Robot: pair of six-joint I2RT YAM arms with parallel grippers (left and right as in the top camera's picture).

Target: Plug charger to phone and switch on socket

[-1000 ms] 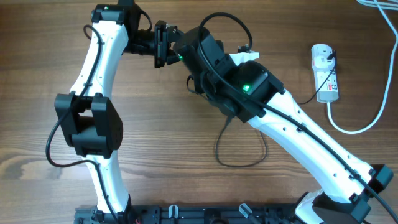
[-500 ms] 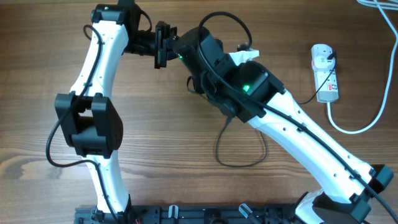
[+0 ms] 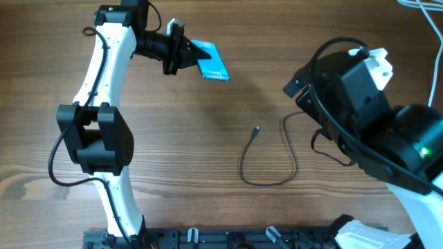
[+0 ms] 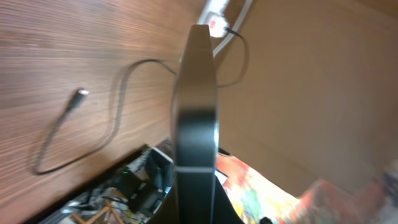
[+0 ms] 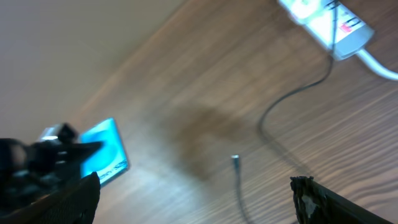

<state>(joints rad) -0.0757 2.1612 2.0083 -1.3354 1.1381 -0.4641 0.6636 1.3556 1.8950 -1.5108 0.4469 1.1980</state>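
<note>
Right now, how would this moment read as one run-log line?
left gripper: shut on phone | right gripper: open, empty | charger: on table, not in phone | socket: no gripper on it

Nothing can be read; marks on the phone [image 3: 210,61] are too small.

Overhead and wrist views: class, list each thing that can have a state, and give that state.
left tool: shut on phone.
right tool: open, empty.
phone: screen lit, no cable in it.
charger: tip lying loose on table.
socket: charger's cable leads into it; switch unreadable.
</note>
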